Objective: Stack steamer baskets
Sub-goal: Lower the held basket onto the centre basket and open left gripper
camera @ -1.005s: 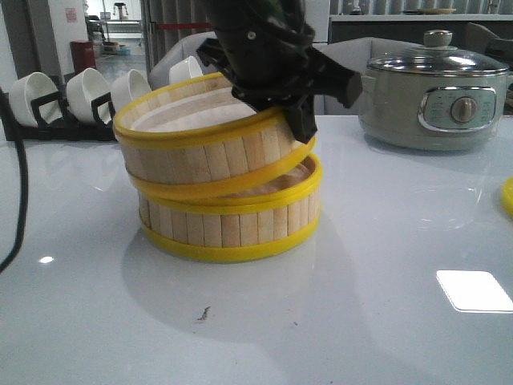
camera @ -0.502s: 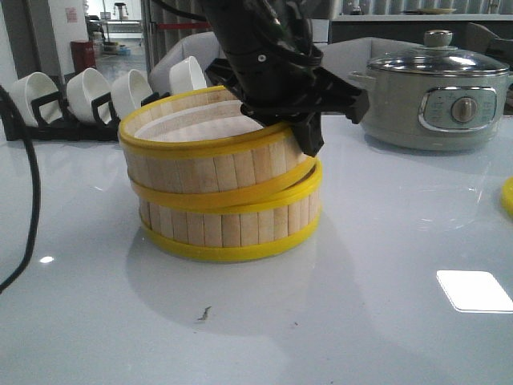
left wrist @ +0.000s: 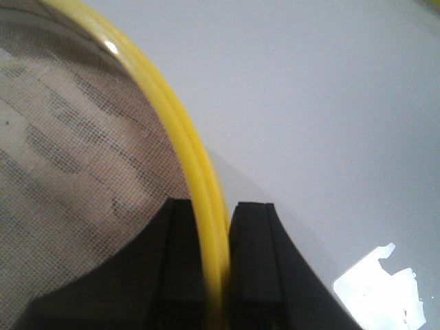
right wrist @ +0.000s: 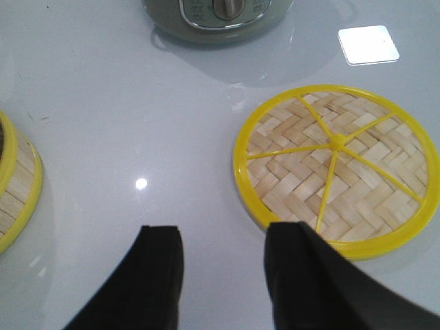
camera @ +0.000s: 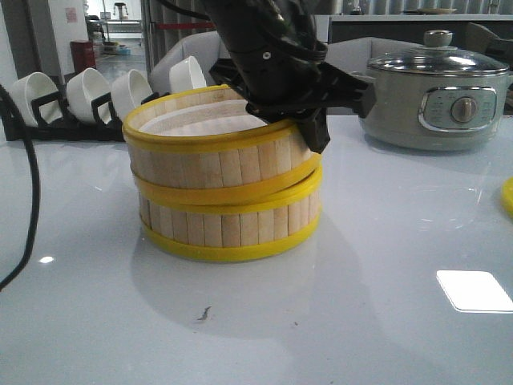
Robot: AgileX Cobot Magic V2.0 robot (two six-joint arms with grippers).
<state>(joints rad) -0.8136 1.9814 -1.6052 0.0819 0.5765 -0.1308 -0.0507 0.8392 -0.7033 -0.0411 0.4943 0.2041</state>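
Front view: the left gripper grips the right rim of the upper basket, which sits slightly tilted on the lower basket on the table. Bowls and a pot stand behind.

Left wrist view: both fingers clamp the yellow rim; a mesh floor shows inside.

Right wrist view: the right gripper hangs open and empty over the table, near the woven lid, which the front view cuts off almost entirely.
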